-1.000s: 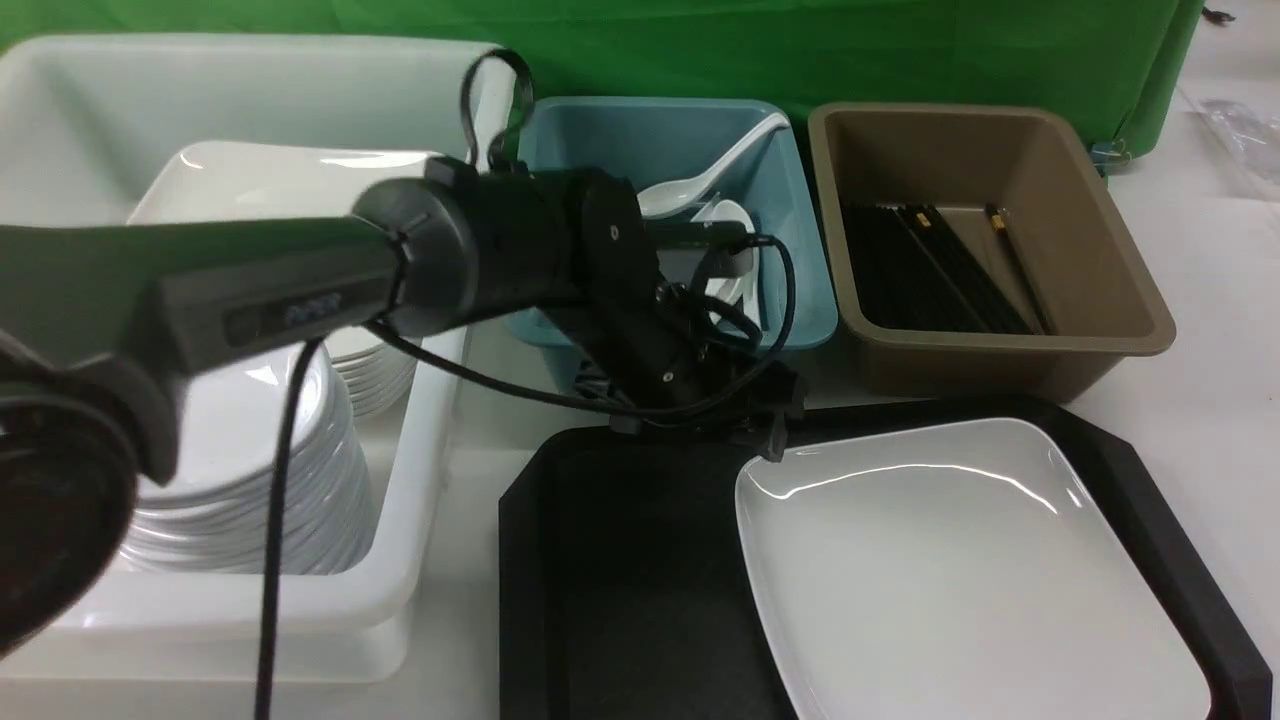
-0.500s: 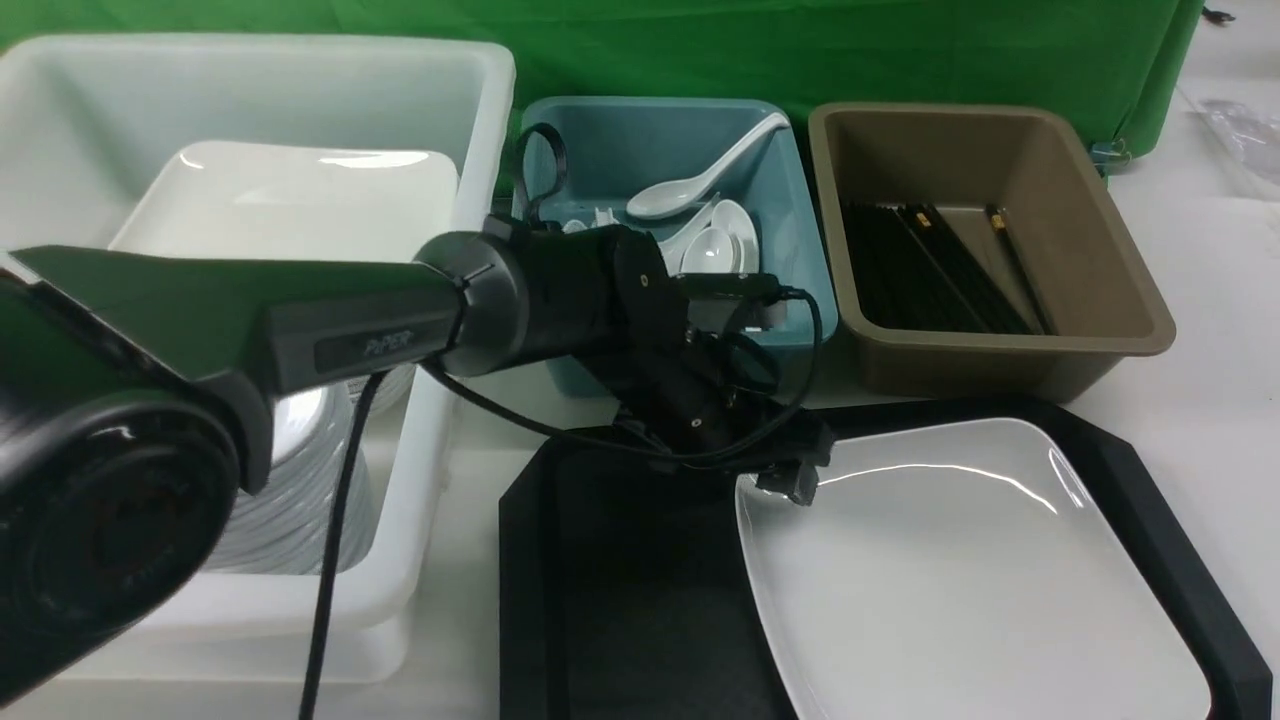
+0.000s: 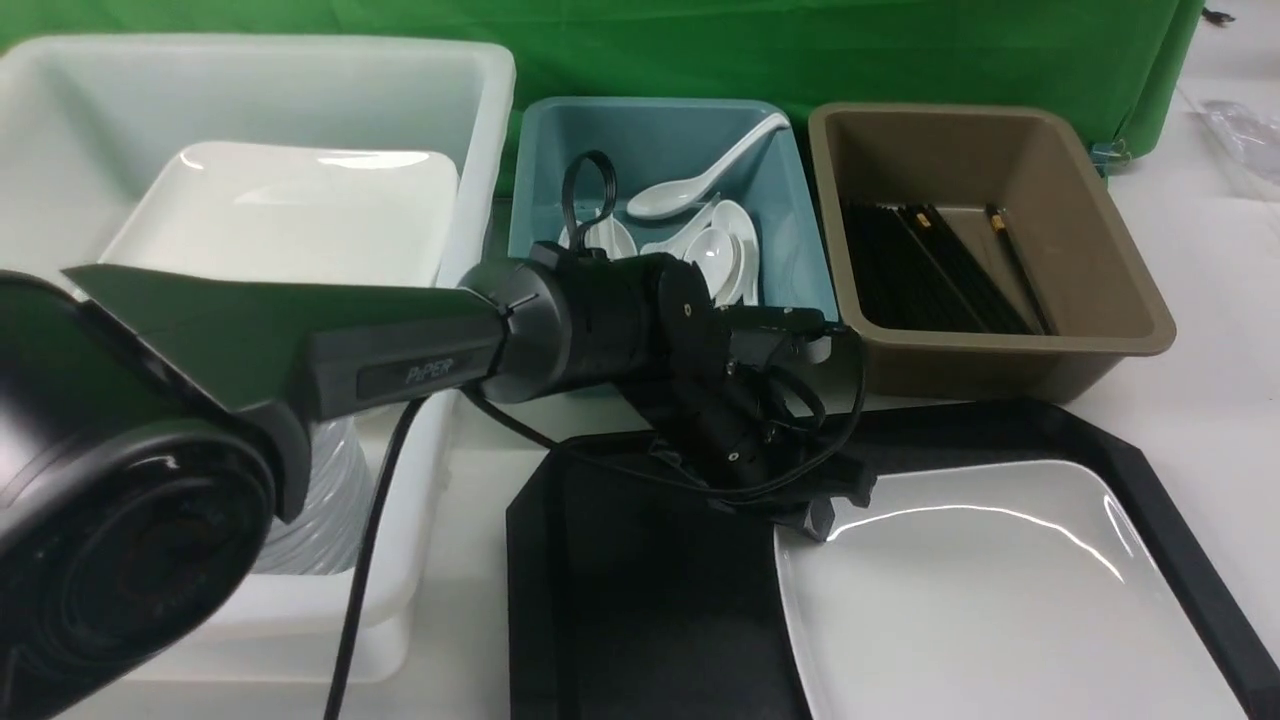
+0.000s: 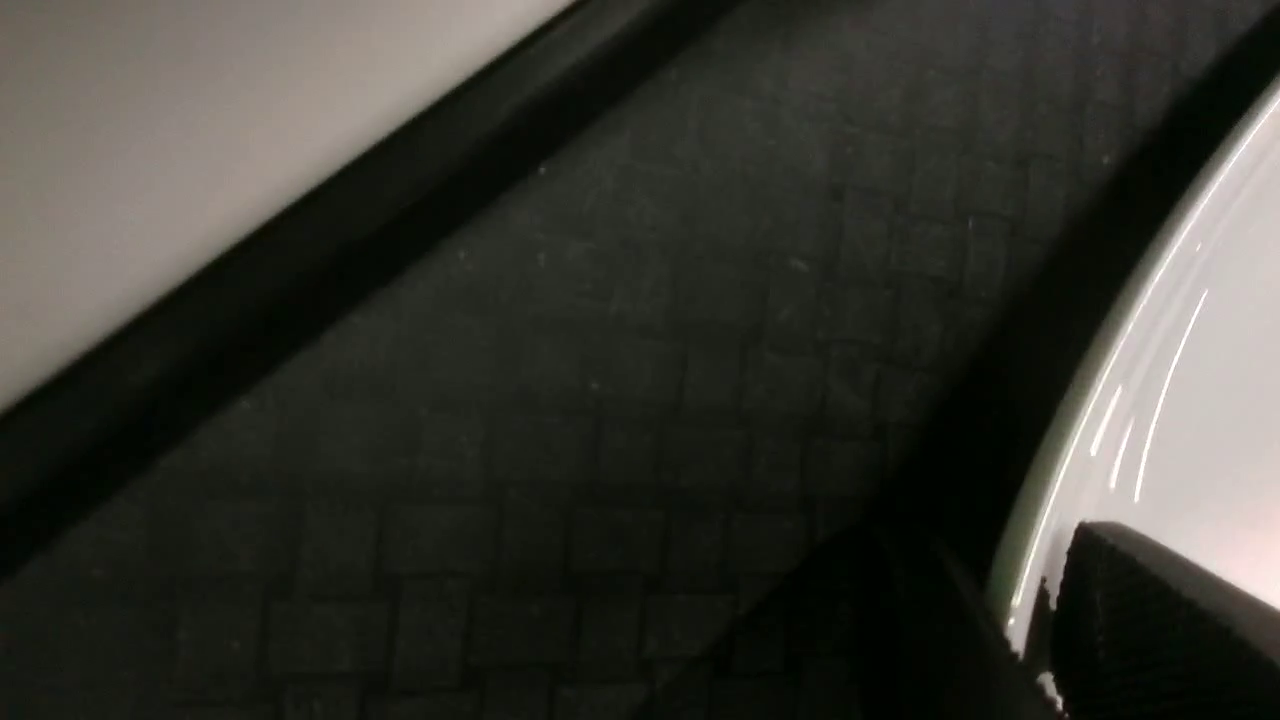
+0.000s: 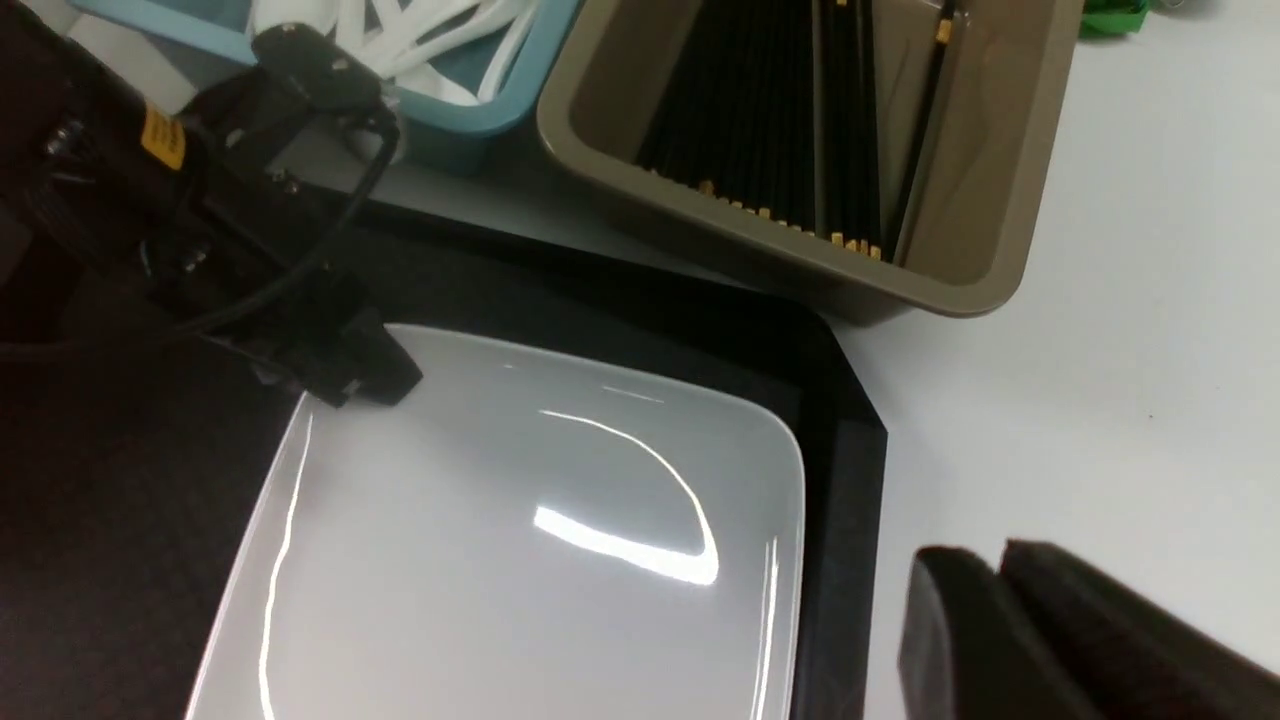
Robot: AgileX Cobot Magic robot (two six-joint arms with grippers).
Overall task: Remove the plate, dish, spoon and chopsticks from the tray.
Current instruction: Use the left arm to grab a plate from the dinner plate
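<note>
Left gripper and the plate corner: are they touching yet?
Touching. Left wrist view: the plate's rim sits between the left gripper's fingers, one pad flat on its inner face. Right wrist view shows no gap either.

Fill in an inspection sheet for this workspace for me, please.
Surface: white table.
Job's things: plate lies alone on the tray.
Clutter: spoons in blue tub; chopsticks in brown tub; stacked plates in white tub.
Pincers: left pincer closing on the plate's far corner rim; right pincer shut, empty, above the table.
Cables: black cable hanging from the left arm.
Surroundings: green backdrop.
</note>
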